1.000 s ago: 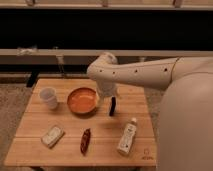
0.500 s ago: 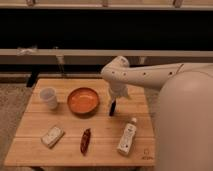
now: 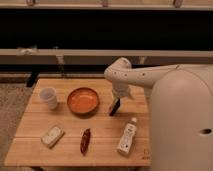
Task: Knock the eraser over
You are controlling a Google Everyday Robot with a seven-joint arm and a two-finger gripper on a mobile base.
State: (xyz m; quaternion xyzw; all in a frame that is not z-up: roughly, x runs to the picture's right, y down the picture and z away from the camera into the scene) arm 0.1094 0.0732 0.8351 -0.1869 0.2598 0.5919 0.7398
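Observation:
The eraser (image 3: 114, 107) is a small black oblong block on the wooden table (image 3: 105, 150), just right of the orange bowl (image 3: 83, 101). It leans a little, with its top end toward the right. My gripper (image 3: 120, 94) hangs from the white arm directly above the eraser's upper end, close to it or touching it; I cannot tell which. The arm reaches in from the right and its wrist hides the gripper's upper part.
A white cup (image 3: 48, 97) stands left of the bowl. A pale beige block (image 3: 52, 135) and a slim red-brown object (image 3: 85, 140) lie near the front edge. A white bottle (image 3: 127, 136) lies at the front right. My white body fills the right side.
The arm has swung to the right, from over the bowl's edge to above the eraser. The eraser now looks slightly tilted.

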